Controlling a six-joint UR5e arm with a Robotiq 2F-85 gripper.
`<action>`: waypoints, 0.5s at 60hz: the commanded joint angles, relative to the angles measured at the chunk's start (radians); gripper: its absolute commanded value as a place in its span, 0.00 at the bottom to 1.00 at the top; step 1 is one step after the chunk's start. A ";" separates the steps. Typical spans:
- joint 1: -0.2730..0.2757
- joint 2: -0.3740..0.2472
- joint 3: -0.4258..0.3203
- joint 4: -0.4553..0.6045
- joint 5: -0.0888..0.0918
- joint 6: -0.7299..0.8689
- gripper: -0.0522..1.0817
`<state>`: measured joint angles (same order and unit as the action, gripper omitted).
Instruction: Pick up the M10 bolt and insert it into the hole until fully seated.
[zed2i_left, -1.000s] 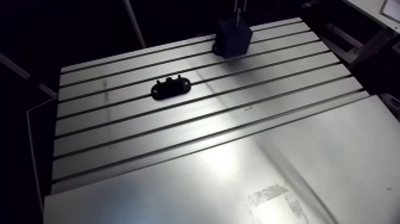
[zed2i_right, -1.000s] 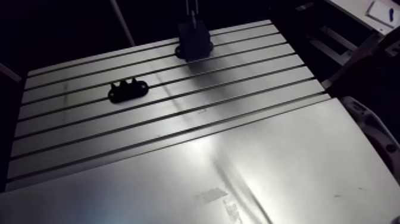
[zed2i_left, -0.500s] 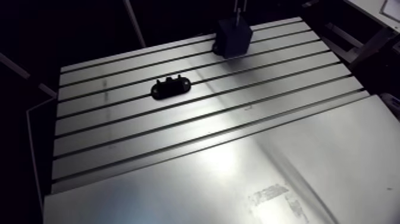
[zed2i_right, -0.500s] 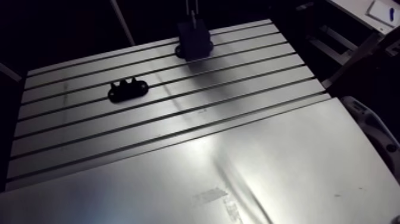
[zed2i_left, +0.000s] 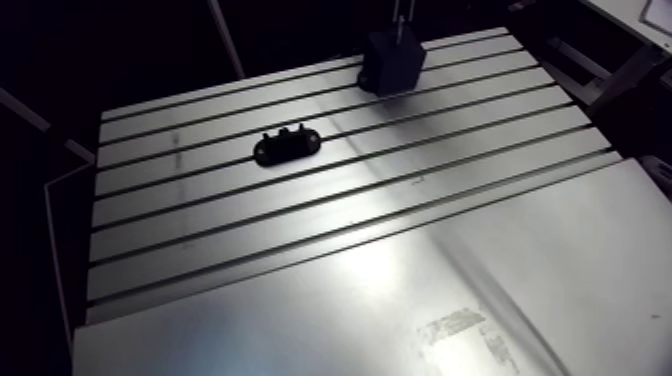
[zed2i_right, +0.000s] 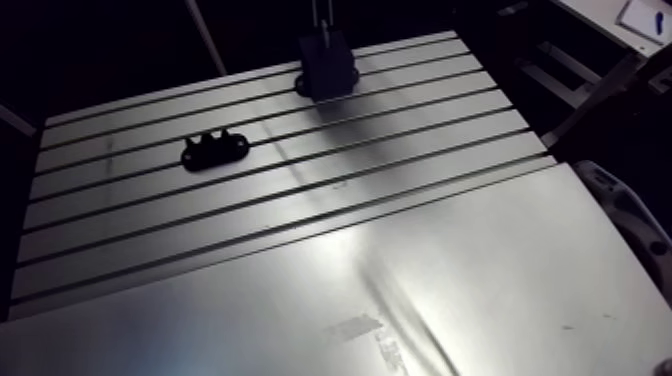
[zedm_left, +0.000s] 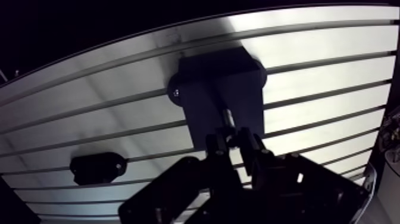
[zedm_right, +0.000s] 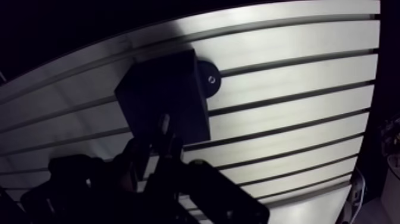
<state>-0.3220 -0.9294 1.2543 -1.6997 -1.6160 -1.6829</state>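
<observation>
Narrowly set, the pincer (zedm_left: 231, 136) grips the M10 bolt (zedm_left: 226, 118) right over the black block (zedm_left: 205, 77). Well apart on the slotted tabletop (zedm_left: 321, 53) lies a black oval fixture (zed2i_left: 287, 146).

End effector (zedm_left: 232, 142): all black, blocky angular housing, matte, silhouetted.

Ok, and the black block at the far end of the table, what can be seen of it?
The black block is a boxy, matt, dark piece, plastic by its look. It stands upright on the slotted aluminium table, close to the far edge. A round tab sticks out low on one side, with a shiny screw head in it. Its top face is too dark to show a hole. Whether anything besides the table touches it cannot be told.
</observation>
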 joint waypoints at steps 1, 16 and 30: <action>-0.002 0.001 0.010 -0.001 0.000 0.000 0.99; -0.002 0.001 0.015 -0.001 -0.003 0.002 0.82; -0.002 -0.001 0.028 -0.066 -0.006 0.003 0.05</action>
<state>-0.3237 -0.9291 1.2716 -1.7094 -1.6192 -1.6782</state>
